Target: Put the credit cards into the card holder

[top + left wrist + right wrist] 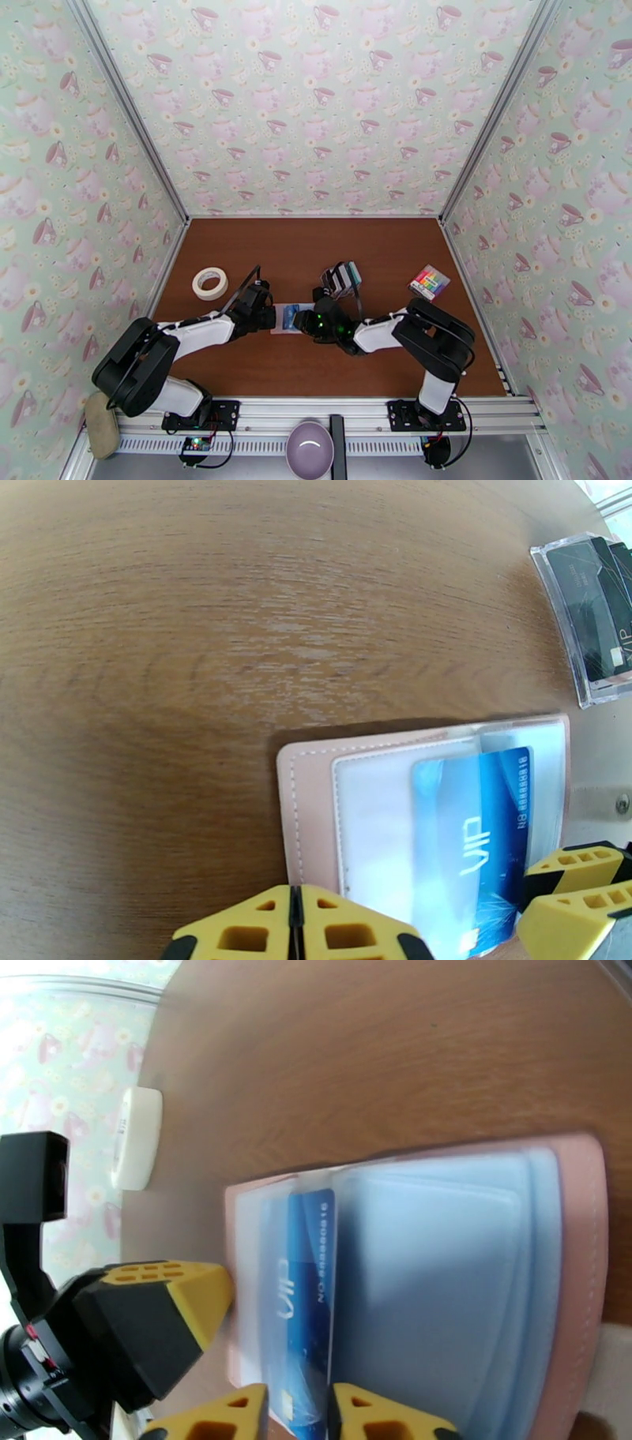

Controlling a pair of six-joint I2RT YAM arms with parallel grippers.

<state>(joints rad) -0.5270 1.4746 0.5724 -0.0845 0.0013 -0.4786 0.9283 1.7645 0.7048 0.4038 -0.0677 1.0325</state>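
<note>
Blue credit card (304,1291) tucked in clear pocket of unfolded pink card holder (581,1276), flat on table (261,371), its end between slightly parted fingers of right gripper (299,1396); left gripper (294,922) closed tight, at holder's edge.

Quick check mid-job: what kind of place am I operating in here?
Most likely a purpose-built robot test booth, not a real room: a wood-look table boxed in by teacup-patterned walls on aluminium frame posts, with the arms' bases bolted to a metal rail.
</note>
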